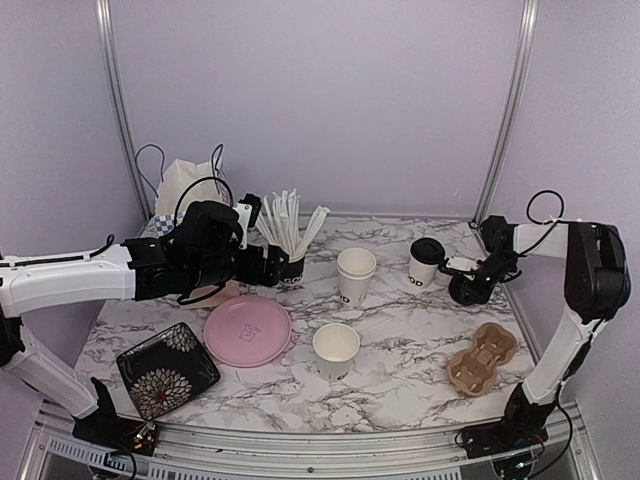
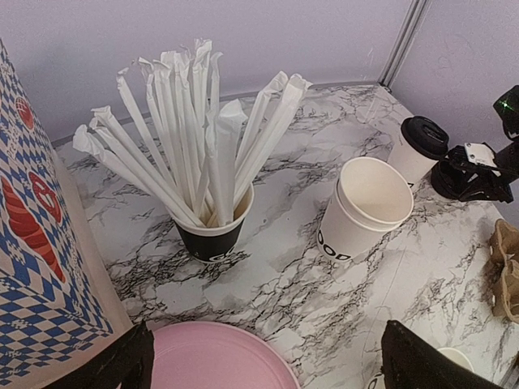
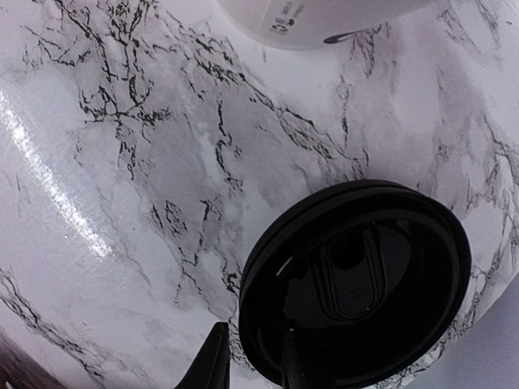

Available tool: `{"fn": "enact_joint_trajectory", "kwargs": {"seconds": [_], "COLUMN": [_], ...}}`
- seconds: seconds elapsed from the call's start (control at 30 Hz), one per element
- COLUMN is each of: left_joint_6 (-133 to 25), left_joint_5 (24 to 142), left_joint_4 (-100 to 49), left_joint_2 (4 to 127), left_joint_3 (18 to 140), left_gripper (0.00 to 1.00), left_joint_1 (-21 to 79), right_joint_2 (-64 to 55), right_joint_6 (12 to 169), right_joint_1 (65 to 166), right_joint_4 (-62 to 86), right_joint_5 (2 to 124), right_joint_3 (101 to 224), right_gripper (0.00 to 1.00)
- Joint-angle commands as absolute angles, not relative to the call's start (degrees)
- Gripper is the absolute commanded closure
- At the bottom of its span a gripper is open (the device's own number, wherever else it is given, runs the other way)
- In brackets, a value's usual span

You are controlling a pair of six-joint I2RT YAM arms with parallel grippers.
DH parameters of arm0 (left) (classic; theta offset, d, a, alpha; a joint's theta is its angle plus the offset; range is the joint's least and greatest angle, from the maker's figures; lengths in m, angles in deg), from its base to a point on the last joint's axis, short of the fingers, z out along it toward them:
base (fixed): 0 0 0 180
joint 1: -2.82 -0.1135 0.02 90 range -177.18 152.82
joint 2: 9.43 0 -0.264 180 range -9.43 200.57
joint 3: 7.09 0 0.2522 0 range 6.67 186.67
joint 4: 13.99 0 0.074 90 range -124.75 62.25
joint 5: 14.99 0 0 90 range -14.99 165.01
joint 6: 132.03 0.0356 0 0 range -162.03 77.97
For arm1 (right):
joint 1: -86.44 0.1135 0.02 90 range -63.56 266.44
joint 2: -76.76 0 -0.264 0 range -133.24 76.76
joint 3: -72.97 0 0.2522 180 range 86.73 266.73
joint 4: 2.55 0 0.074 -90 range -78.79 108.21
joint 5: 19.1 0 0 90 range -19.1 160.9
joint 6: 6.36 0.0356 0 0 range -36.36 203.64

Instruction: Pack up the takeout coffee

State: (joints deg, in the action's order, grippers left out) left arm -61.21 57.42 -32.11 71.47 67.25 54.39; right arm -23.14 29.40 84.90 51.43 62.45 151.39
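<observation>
A lidded white "GOOD" cup (image 1: 425, 262) (image 2: 418, 150) stands at the back right. Two stacked open cups (image 1: 355, 275) (image 2: 365, 207) stand mid-table, and a single open cup (image 1: 336, 350) sits nearer the front. My right gripper (image 1: 467, 285) (image 3: 253, 327) is low on the table, just right of the lidded cup. Its fingers straddle the near rim of a loose black lid (image 3: 365, 284), one inside and one outside. A sliver of marble shows beside the outer finger. My left gripper (image 1: 270, 262) (image 2: 268, 324) hangs open and empty over the pink plate's far edge.
A brown pulp cup carrier (image 1: 483, 357) (image 2: 507, 267) lies front right. A black cup of wrapped white sticks (image 1: 290, 265) (image 2: 211, 235) stands beside the left gripper. A pink plate (image 1: 248, 330) (image 2: 211, 361), a black flowered dish (image 1: 167, 368) and a paper bag (image 1: 185, 190) (image 2: 32, 243) fill the left side.
</observation>
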Motion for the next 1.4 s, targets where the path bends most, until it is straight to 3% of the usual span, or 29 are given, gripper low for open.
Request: {"fn": "enact_joint_trajectory", "kwargs": {"seconds": [0.0,0.47,0.83,0.97,1.2,1.37], "left_joint_6": [-61.8,-61.88,-61.7,-59.66,-47.03,-35.37], "left_joint_5": [58.09,58.5,62.75,64.58,70.01,80.76], "left_joint_4": [-31.27,-31.18,-30.64,-28.89,-8.59,12.09], "left_joint_2": [71.05,71.22,72.84,72.62,70.77,72.49], "left_joint_3": [67.39,67.54,69.22,69.39,62.68,58.36], "left_gripper": [0.01,0.01,0.01,0.01,0.02,0.07], "left_joint_1": [54.15,54.15,54.28,55.02,59.92,63.61], "right_joint_2": [-24.22,-20.37,-24.15,-19.02,-10.91,-9.47], "right_joint_6": [30.22,31.64,34.88,34.32,20.94,17.6], "right_joint_1": [84.16,83.79,75.91,76.02,81.34,93.87], "right_joint_4": [50.67,54.25,66.45,69.61,85.09,89.8], "right_joint_5": [62.72,60.57,38.21,29.45,5.26,-3.38], "right_joint_3": [152.59,153.3,161.94,161.99,165.01,167.41], "right_gripper": [0.8,0.9,0.94,0.94,0.91,0.88]}}
